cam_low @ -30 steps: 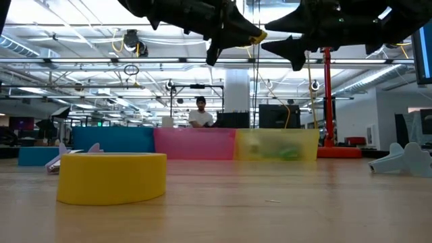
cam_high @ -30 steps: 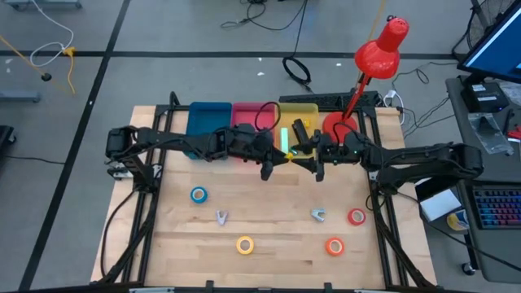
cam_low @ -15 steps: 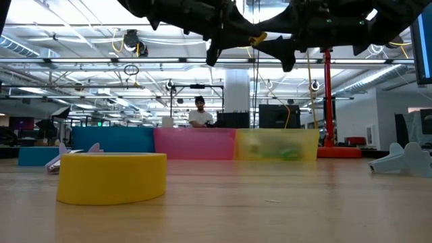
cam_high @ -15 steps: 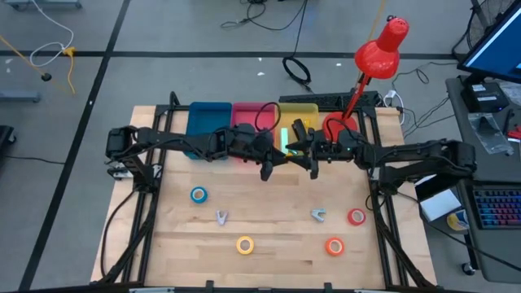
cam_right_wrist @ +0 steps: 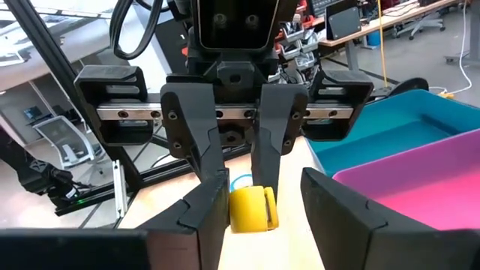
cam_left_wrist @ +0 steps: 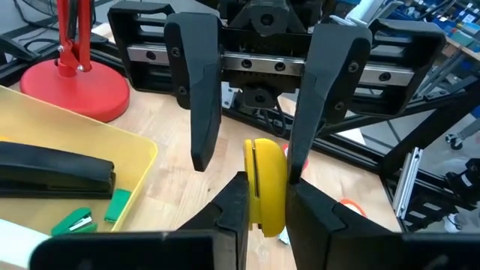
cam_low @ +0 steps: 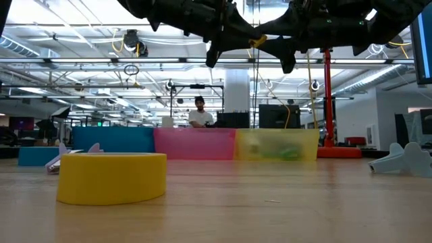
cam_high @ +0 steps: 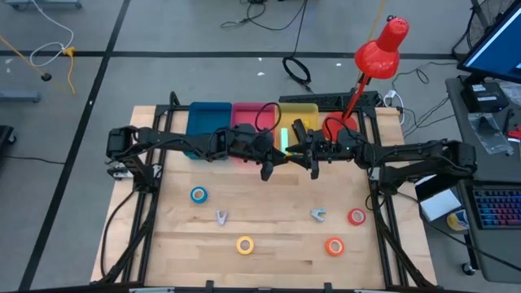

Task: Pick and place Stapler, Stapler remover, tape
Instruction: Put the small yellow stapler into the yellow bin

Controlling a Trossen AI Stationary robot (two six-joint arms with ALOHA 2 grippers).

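Left wrist view: left claw (cam_left_wrist: 266, 201) clamped on small yellow stapler beside yellow plastic bin (cam_left_wrist: 90, 161); right claw (cam_left_wrist: 251, 154) part-open around stapler, grip uncertain. Black stapler (cam_left_wrist: 54, 170) binned; four loose rolls and two removers waited on worktop (cam_high: 269, 207).

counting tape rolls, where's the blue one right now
In the high view the blue tape roll lies on the table's left side, below the blue bin, beside a small silvery clawed piece.

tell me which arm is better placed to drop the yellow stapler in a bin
Likely left: the left gripper is shut on the yellow stapler near the yellow bin; the right gripper only straddles it, gaps showing.
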